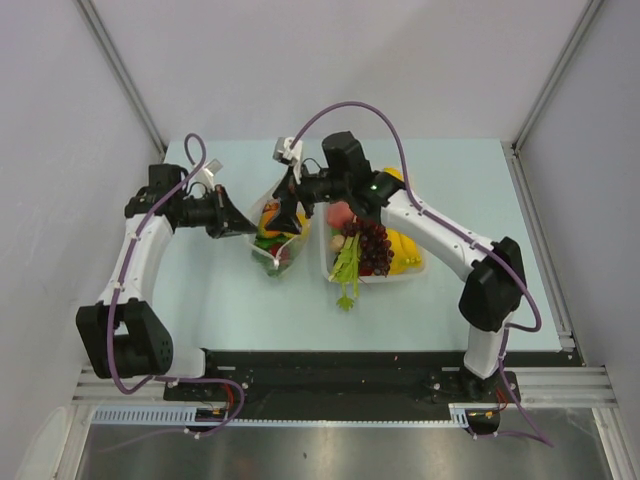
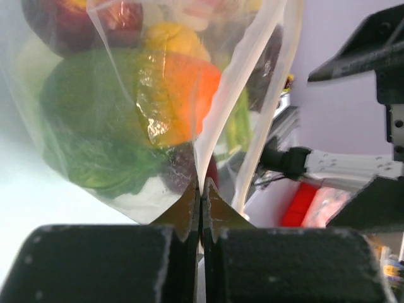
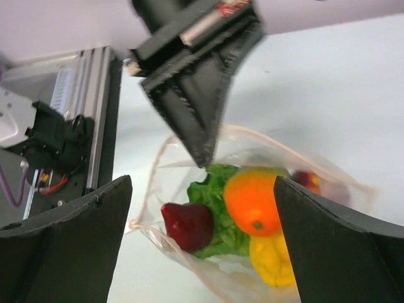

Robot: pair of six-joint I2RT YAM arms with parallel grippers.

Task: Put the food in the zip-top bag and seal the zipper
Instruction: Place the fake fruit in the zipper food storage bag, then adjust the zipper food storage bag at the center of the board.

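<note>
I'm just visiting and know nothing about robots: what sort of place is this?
Most likely a robot test booth. A left arm and a right arm are mounted on a metal rail at the table edge, plain white walls close it in, and the food in the bag looks like toys.

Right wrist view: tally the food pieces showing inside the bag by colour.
Red fruits: 2
Green lettuce: 1
Orange fruit: 1
Yellow fruit: 1
Total: 5
</note>
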